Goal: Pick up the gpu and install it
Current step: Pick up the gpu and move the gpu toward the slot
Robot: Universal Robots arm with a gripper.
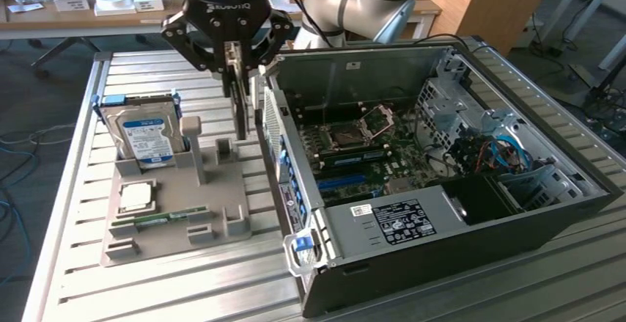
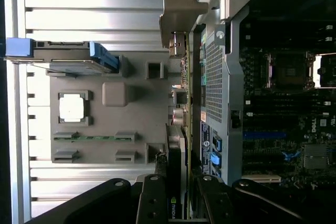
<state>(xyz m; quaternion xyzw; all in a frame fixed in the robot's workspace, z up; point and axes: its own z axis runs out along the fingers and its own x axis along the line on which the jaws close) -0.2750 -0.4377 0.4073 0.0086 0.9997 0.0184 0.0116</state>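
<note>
My gripper [image 1: 234, 58] is shut on the gpu [image 1: 239, 109], a thin dark card held on edge and hanging straight down. Its lower end hangs well above the level of the grey tray [image 1: 166, 190], right beside the open computer case [image 1: 440, 153]. In the wrist view the gpu [image 2: 175, 150] runs edge-on away from my gripper [image 2: 177, 187], with its pale metal bracket [image 2: 179, 6] at the far end. The motherboard [image 1: 367, 146] lies inside the case, with blue slots near its front.
On the tray stand a blue-labelled hard drive [image 1: 142, 135], a square processor [image 1: 135, 196] and a narrow green RAM stick [image 1: 161, 218]. The tray and case rest on a slatted metal table [image 1: 146, 293]. The case's side wall [image 1: 293, 175] rises close to the card.
</note>
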